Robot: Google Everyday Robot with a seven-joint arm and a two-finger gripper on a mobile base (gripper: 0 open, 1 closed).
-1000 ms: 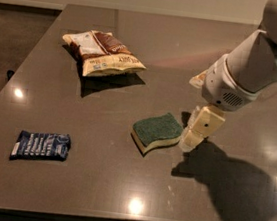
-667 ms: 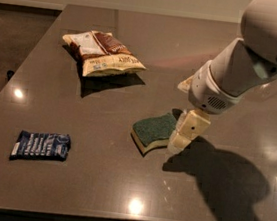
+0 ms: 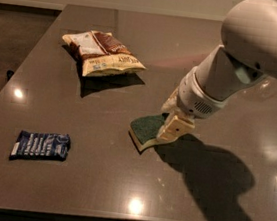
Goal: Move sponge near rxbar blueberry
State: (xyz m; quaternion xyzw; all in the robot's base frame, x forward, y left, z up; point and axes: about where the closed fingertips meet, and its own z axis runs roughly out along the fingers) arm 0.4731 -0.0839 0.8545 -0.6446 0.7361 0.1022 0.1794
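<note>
Nearest me, front-left: rxbar blueberry [image 3: 40, 146], flat on the table [image 3: 93, 187]. Mid-table, well apart to its right, the sponge [image 3: 146, 127] lies green side up. My gripper [image 3: 171, 125] is down at the sponge's right end, prob. to take it for the carry left; can't tell if it's clamped or loose. Far back: snack bag [image 3: 102, 53], not involved.

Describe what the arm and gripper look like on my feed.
The arm is smooth off-white plastic: a bulbous rounded joint shell with a small dark hole, tapering to a cylindrical wrist with a band of small vent slots. The gripper, down at the sponge, is cream-yellow and blocky. No cables or lettering show.
</note>
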